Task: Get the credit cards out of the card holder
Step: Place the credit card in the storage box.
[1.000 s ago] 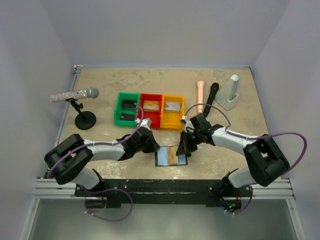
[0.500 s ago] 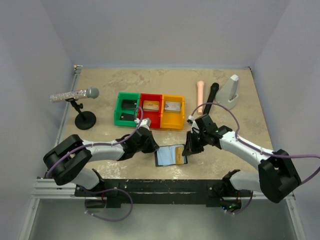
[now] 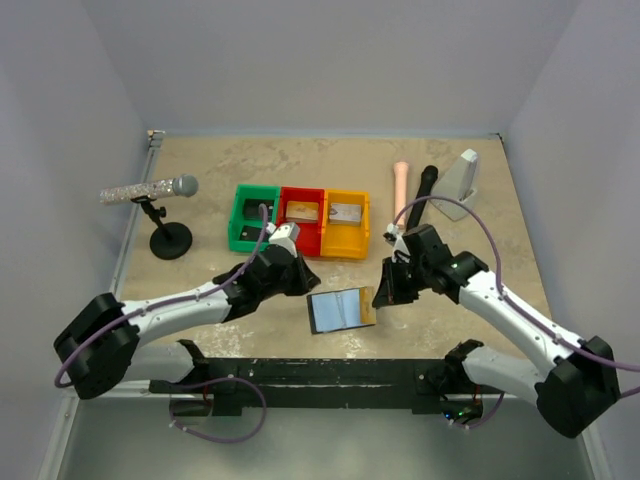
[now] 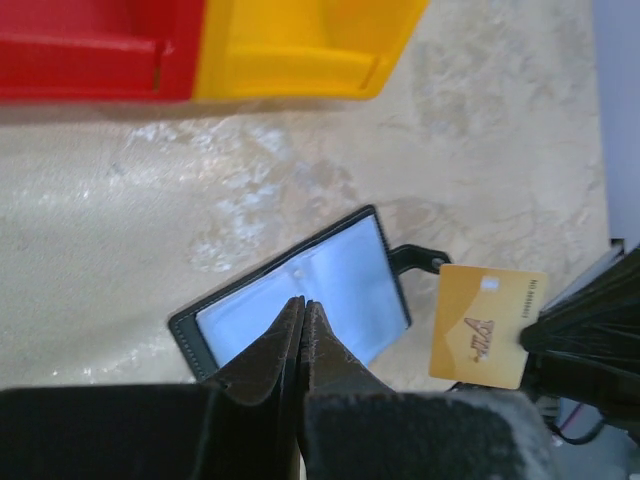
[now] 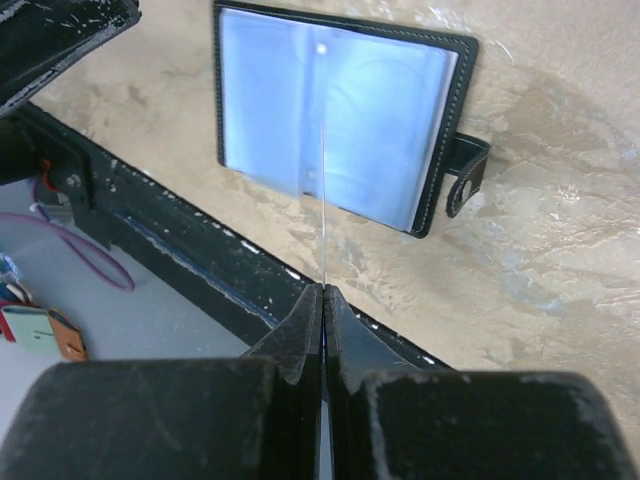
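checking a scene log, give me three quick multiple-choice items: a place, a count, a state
1. Where is the tan card?
A. lying on the table
B. in the right fingers
C. in the yellow bin

2. How many bins are joined in the row?
A. two
B. four
C. three

3. How does the wallet lie?
A. open flat
B. folded shut
C. standing on edge

B: the fingers pinch the card's edge, clear of the wallet.
C: green, red and yellow.
A: both pale inner faces show.
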{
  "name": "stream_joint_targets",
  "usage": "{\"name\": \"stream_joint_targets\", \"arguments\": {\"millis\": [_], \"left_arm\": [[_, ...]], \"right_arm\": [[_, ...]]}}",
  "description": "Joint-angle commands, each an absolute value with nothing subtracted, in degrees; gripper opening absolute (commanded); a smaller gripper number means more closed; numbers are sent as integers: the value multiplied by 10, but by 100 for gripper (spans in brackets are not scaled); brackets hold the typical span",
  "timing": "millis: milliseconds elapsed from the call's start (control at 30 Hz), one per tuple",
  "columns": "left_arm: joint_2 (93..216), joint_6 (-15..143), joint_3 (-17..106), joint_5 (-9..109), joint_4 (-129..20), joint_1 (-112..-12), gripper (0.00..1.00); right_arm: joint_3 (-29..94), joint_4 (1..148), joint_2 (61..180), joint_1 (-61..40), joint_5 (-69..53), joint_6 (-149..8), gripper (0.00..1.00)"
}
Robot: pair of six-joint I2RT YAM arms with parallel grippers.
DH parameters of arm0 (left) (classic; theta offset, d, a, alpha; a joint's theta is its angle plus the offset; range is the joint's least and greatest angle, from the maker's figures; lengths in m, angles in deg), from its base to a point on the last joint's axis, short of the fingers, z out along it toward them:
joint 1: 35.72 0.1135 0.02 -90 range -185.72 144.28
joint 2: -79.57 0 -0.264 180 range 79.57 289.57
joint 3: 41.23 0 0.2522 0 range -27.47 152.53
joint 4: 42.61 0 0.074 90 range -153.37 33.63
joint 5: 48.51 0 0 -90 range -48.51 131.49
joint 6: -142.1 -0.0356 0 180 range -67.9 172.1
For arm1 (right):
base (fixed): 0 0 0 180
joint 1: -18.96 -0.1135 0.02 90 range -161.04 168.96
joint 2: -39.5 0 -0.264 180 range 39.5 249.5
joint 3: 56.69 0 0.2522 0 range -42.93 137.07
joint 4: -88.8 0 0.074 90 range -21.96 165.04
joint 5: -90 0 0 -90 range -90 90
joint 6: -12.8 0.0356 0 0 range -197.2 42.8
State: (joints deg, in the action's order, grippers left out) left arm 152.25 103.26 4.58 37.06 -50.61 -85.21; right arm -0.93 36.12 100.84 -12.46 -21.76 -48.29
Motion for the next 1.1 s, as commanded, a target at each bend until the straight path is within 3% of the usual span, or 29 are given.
{"name": "stream_joint_targets", "arguments": {"millis": [0, 133, 200, 267, 433, 600, 1067], "left_arm": [[1438, 979, 93, 370, -524, -848, 0], [1365, 921, 119, 352, -559, -848, 3], [1323, 898, 116, 375, -552, -847, 14], [1285, 880, 97, 438, -518, -842, 36], [1201, 916, 6, 568, -401, -837, 62], [1168, 971, -91, 681, -218, -834, 67], [1233, 1016, -69, 787, -137, -830, 62]], "right_arm": [[43, 332, 951, -122, -234, -521, 0], [75, 327, 921, -122, -286, -551, 0], [87, 334, 913, -123, -329, -558, 0], [90, 349, 905, -122, -365, -558, 0], [62, 417, 878, -122, -459, -537, 0], [47, 489, 877, -121, -570, -493, 0], [84, 457, 875, -124, -596, -507, 0]]}}
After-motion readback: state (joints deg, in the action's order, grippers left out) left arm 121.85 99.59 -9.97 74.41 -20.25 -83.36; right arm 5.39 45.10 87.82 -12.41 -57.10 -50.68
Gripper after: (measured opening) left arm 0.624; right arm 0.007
